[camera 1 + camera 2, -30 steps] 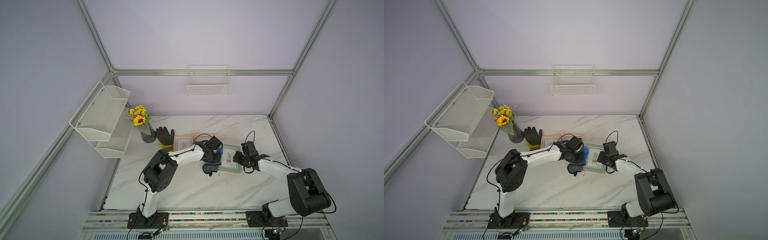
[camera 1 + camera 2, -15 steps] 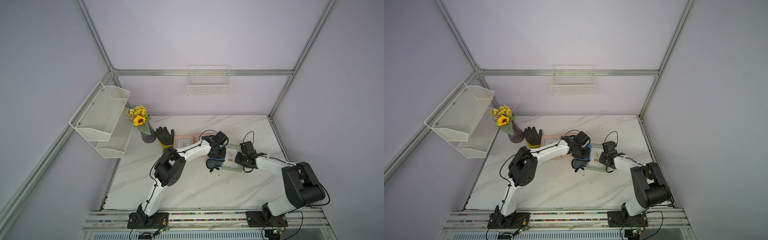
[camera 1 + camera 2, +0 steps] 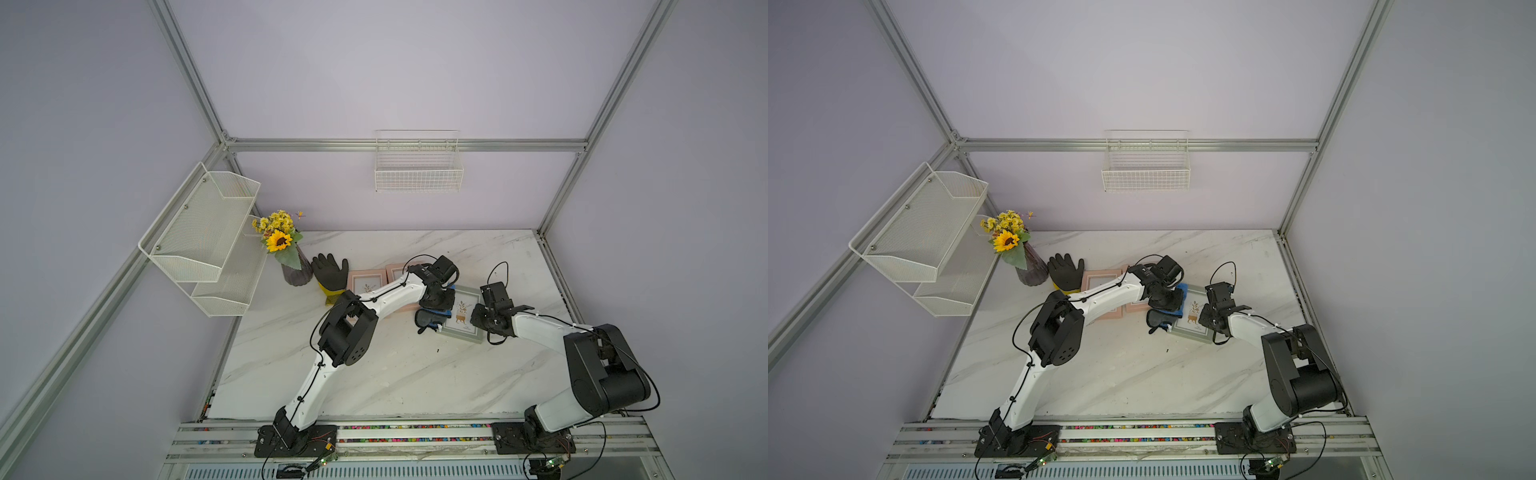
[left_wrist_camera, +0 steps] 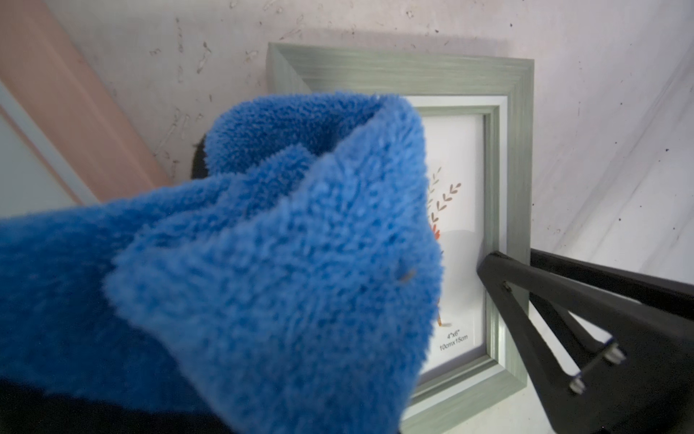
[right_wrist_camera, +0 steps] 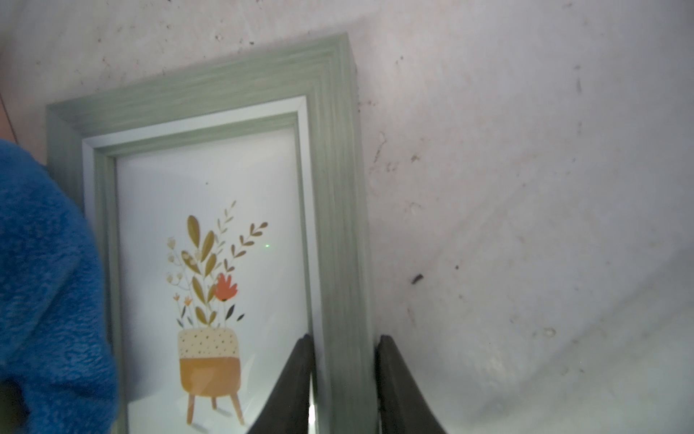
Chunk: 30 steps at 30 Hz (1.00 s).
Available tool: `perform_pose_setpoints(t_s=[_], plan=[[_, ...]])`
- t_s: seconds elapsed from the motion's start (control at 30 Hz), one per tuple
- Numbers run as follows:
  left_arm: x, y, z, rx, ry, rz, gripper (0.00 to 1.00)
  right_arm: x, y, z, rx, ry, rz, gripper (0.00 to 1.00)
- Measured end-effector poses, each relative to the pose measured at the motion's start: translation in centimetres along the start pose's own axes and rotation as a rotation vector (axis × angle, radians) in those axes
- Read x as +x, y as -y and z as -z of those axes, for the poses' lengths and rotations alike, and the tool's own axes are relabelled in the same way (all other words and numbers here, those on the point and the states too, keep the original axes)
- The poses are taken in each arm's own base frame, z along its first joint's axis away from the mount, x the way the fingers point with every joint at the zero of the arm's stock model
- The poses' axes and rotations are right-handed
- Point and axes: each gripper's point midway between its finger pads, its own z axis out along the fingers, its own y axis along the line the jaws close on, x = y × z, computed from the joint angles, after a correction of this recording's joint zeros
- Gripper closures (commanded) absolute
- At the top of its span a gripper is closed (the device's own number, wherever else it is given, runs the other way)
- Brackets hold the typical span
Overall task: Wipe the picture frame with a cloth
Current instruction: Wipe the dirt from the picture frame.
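Marble desk, lilac walls: both arms meet at the green frame, wipe barely started by the look of it.
Mid-desk, frame lies flat, face up. Right hand is clamped on one long rail, a finger each side, probably to pin it against sliding under the rub. Left hand is closed tight on bunched blue cloth, held over the frame's opposite side and hiding part of the glass; contact unclear. Dark reverse trails off onto desk. Most glass uncovered, so plenty left to wipe. Behind: pink frames, glove, vase, parked clear of the work. Far wall: basket; side shelf.
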Motion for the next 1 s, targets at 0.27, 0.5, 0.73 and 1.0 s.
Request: perform_pose_setpoints(t_s=[0.27,0.5,0.73,1.0], plan=[[3.4,1.6,1.7,0.007,-0.063,-0.042,0.94,-0.1,-0.3,0.0,-0.006,-0.008,0.022,0.81],[-1.1,3.0,1.1,0.049,-0.01,-0.028,0.93,-0.1,-0.6,-0.1,-0.022,-0.015,0.042,0.81],[-2.4,1.4,-2.9,0.051,-0.039,0.008,0.94,-0.1,-0.7,-0.1,-0.029,-0.018,0.043,0.81],[1.5,1.2,-1.4,0.014,-0.069,-0.019,0.94,0.0,-0.8,-0.2,-0.027,-0.02,0.038,0.81]])
